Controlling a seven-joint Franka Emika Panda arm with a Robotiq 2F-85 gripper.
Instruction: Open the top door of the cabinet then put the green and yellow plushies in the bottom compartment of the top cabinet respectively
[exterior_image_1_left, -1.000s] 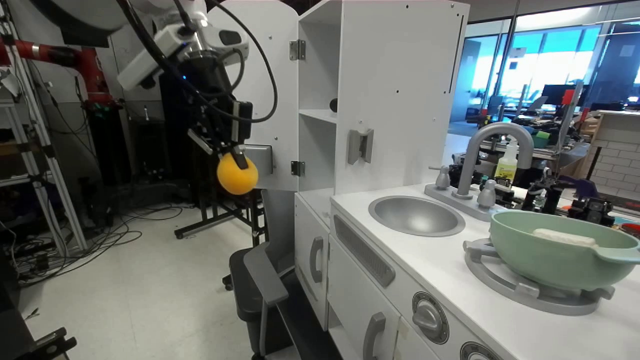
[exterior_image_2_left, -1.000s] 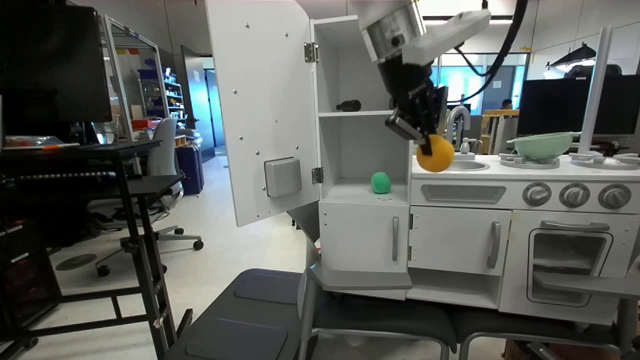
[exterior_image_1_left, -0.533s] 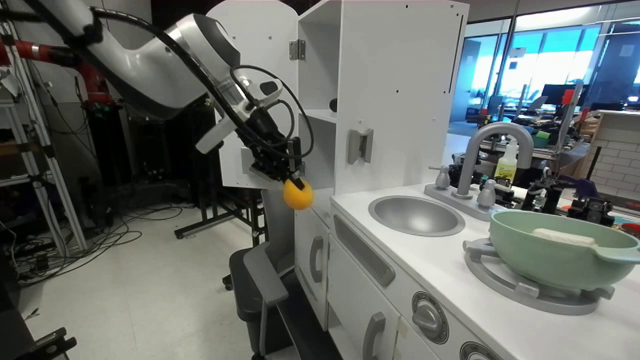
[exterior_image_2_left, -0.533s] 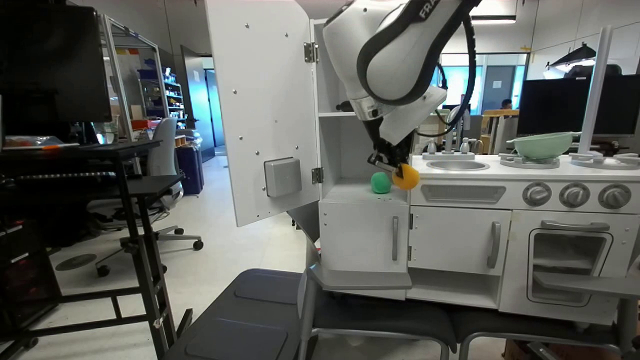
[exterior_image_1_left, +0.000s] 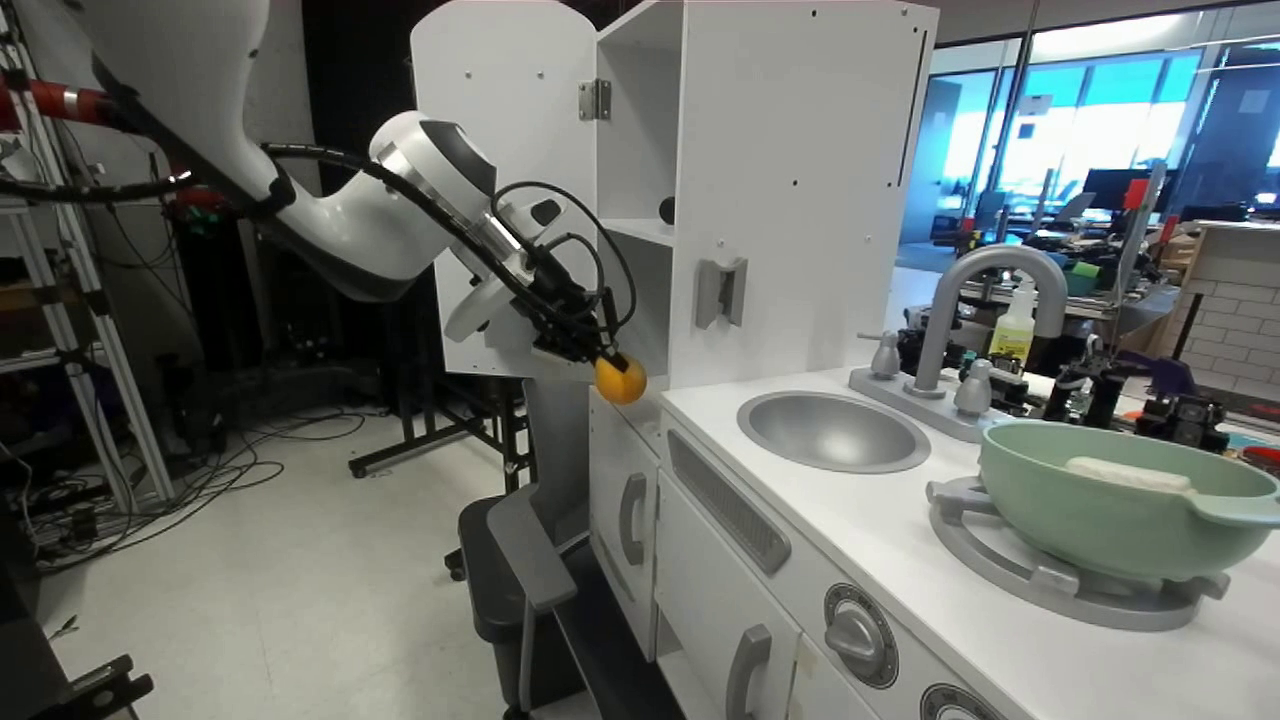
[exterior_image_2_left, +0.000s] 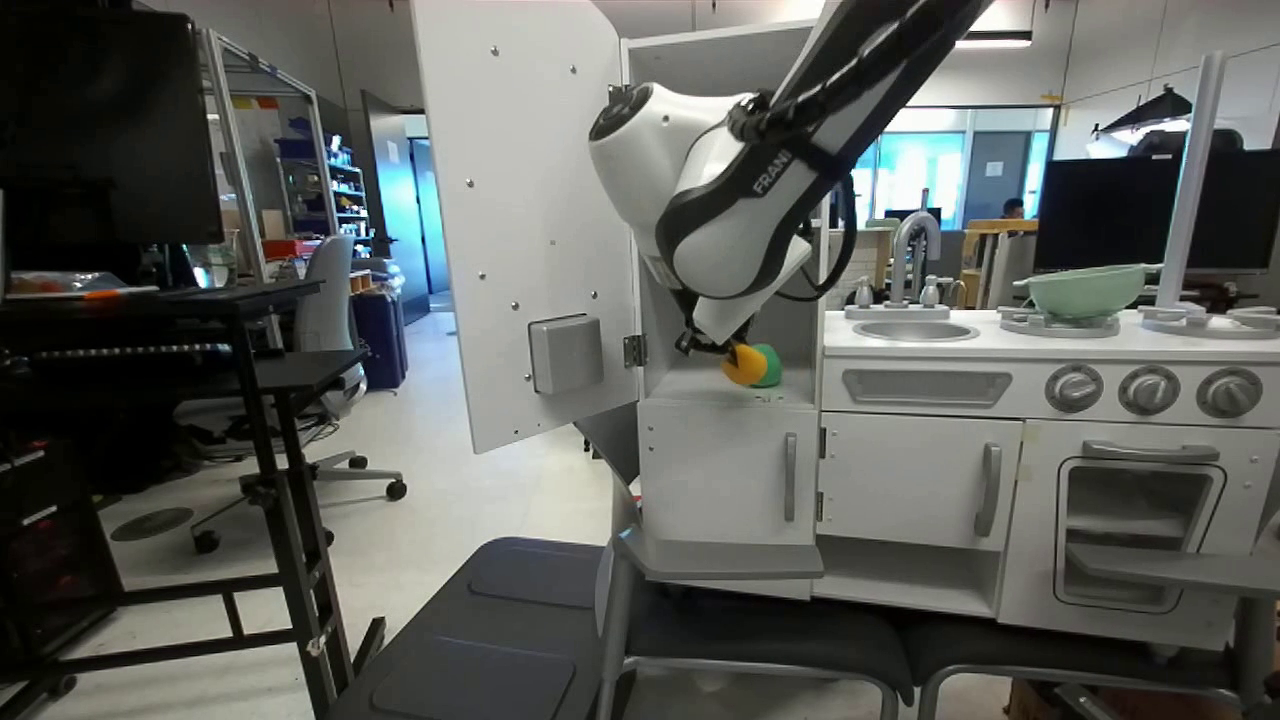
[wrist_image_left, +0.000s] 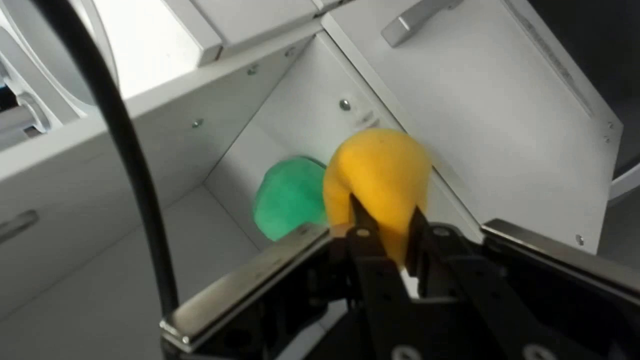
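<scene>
One yellow plushie (wrist_image_left: 385, 155) is appearing lower in both exterior views than a second ago, and nearer the top cabinet (exterior_image_1_left: 800, 120); in an exterior view it is now overlapping the green plushie (exterior_image_2_left: 770, 365) instead of the edge of the counter (exterior_image_1_left: 860, 510). The arm (exterior_image_2_left: 650, 170) is stretching farther in and is covering part of the bottom compartment (exterior_image_2_left: 685, 382). The green plushie is staying on that compartment's floor, while the yellow one is being held at its mouth; how far inside, and whether the two are touching, I cannot tell. One top door (exterior_image_2_left: 540, 200) is standing wide open as before.

One gripper (wrist_image_left: 387, 207) is clenching the yellow plushie. One shelf board (exterior_image_1_left: 640, 230) is dividing two spaces, with one dark object (exterior_image_1_left: 667, 210) resting on it. One sink (exterior_image_1_left: 833, 430), one faucet (exterior_image_1_left: 945, 290) and two faucet handles (exterior_image_1_left: 973, 388) are sharing the counter with two burners (exterior_image_2_left: 1062, 328); three dials (exterior_image_2_left: 1149, 390) are lining the front below. One pale green bowl (exterior_image_1_left: 1100, 520) is sitting on one burner, holding one white object (exterior_image_1_left: 1130, 472).
</scene>
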